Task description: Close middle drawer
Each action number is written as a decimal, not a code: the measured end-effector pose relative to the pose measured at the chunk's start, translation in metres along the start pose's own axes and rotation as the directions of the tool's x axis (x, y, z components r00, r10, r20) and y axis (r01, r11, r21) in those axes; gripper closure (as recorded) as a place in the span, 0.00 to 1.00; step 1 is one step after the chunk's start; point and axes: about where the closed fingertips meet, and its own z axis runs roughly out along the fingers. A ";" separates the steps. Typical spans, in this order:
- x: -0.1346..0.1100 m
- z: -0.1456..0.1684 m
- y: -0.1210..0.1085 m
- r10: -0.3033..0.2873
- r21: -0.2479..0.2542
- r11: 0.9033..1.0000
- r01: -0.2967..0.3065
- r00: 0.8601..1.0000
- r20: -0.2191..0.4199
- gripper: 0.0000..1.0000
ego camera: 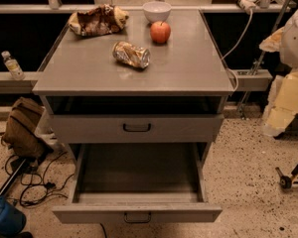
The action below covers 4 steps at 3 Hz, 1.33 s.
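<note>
— Which way did the middle drawer [179,213] lie from the hand?

— Down and to the left of it in the camera view. The hand [280,108] showed as a pale shape at the right edge, about level with the upper part of the table [89,78] and well apart from it. Whether it was open or closed, I could not tell.

— And where was the drawer?

— At the bottom of the frame, drawn far out toward the camera. Its front panel ran left to right, so its travel ran straight back under the table top. I judged the push belonged on that panel, directed away from the camera, and the hand would need to drop and cross leftward to reach it.

— How did it look?

— Grey metal, with a low flat front and a small black loop handle [137,217] at its middle, and a deep grey tray behind. The drawer above [188,129], with the taller front, stood only slightly out.
</note>
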 end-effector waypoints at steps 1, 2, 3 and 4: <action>0.000 0.000 0.000 0.000 0.000 1.000 0.000 1.000 0.000 0.00; 0.004 0.007 0.005 0.015 0.001 1.000 -0.015 1.000 0.011 0.00; 0.021 0.038 0.025 0.043 -0.020 0.999 -0.042 0.996 0.073 0.00; 0.042 0.100 0.049 0.111 -0.094 0.991 -0.097 0.982 0.153 0.00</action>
